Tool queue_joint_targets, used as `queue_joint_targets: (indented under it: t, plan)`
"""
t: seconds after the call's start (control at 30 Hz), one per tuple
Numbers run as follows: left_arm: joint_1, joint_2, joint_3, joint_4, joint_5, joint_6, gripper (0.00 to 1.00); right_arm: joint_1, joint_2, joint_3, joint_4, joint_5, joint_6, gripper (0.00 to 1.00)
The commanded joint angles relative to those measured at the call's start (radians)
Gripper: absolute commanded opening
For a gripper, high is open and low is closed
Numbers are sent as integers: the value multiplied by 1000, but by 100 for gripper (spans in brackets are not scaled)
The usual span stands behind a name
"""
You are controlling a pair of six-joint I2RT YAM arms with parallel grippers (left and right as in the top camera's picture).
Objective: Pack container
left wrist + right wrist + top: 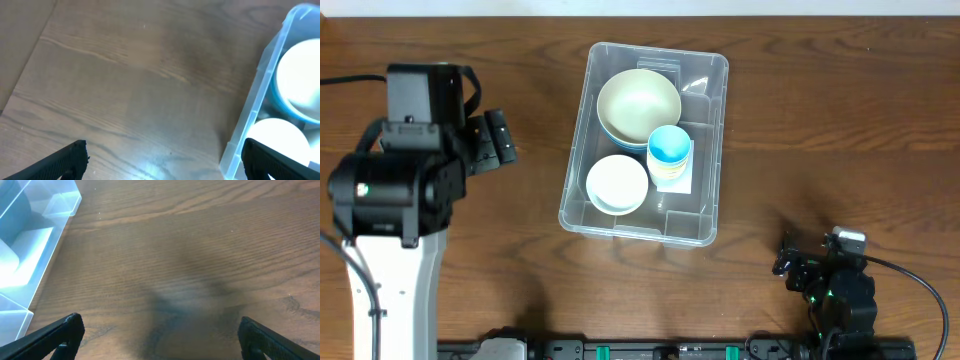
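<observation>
Logged clear plastic container (576, 150) at centre of overhead frame, resting on wooden tabletop (820, 120), slightly skewed, open-topped. Counted three items inside: large cream bowl (638, 100) with blue outer wall in the upper part; small white bowl (617, 183) at lower left; light-blue cup (669, 148) upright at centre right, just beside the large bowl's rim. Noted a white slip (682, 186) just below the cup; cannot tell what it is.

Found left arm (395, 190) at left of frame, well apart from the container, left jaws aimed toward it. Confirmed in left wrist view: left jaws spread wide, fingertips (75, 155) at the lower corners, only bare wood between them, container wall at right edge with both bowls showing over it.

Found right arm (840, 300) at lower right of overhead frame, apart from the container. Confirmed in right wrist view: right jaws spread wide, gripping nothing, container corner at upper left of that frame.
</observation>
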Motion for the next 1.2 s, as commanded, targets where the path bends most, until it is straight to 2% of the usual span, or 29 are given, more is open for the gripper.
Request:
queue_joint_targets:
  t: [0.0, 0.13, 0.3, 0.57, 0.77, 1.17]
  plan:
    - [-2, -89, -45, 41, 24, 1, 98, -8, -9, -7, 1, -4, 13, 99]
    - [-2, -225, -211, 239, 51, 2, 98, -8, -9, -7, 1, -4, 13, 99]
    - [-2, -422, -517, 487, 82, 14, 98, -8, -9, -7, 1, -4, 13, 99]
    - [-1, -683, -959, 761, 155, 54, 98, -8, -9, -7, 1, -4, 13, 99]
    - [-1, -863, -1179, 805, 199, 54, 98, -8, -9, -7, 1, -4, 13, 99]
    - [-1, -1083, -1358, 804, 232, 54, 98, -8, -9, -7, 1, -5, 13, 99]
